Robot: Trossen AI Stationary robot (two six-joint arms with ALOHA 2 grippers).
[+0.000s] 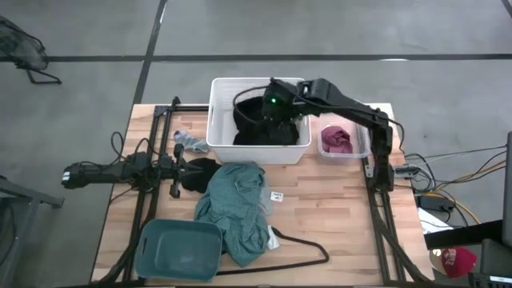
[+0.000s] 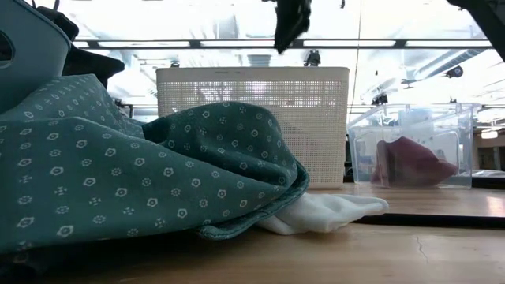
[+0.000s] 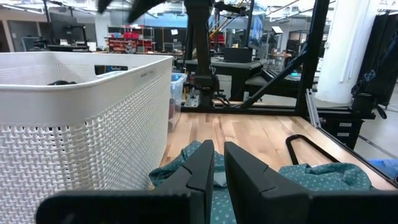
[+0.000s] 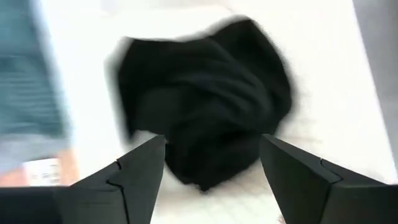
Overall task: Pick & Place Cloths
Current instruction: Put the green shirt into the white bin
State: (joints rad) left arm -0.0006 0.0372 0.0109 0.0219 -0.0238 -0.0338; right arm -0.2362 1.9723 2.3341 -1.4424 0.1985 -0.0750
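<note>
Right arm reaches from its base at the table's right side across to the white basket at the back of the table. Right gripper hangs over the basket's inside, fingers spread wide and empty; in its wrist view the two fingers frame the black garment from above without touching it. That black garment lies bunched inside the basket, filling most of its floor.

Left arm lies low along the table's left side. Left gripper points toward the table's right side, past the front of the basket, over the small black cloth; its fingers stand nearly together with only a thin gap, holding nothing.

The teal shirt, patterned with small pale dots, lies crumpled at the table's middle, in front of the basket. A second, small black cloth lies on the table at the shirt's left edge, under the left arm's forward part. A small grey-white piece lies beside the basket's left front corner. A white cloth shows from under the shirt's hem in the low view.

A maroon cloth sits inside the clear bin, just right of the basket.

Teal tub stands at the front left of the table. Black hanger lies on the wood at the shirt's front right.
</note>
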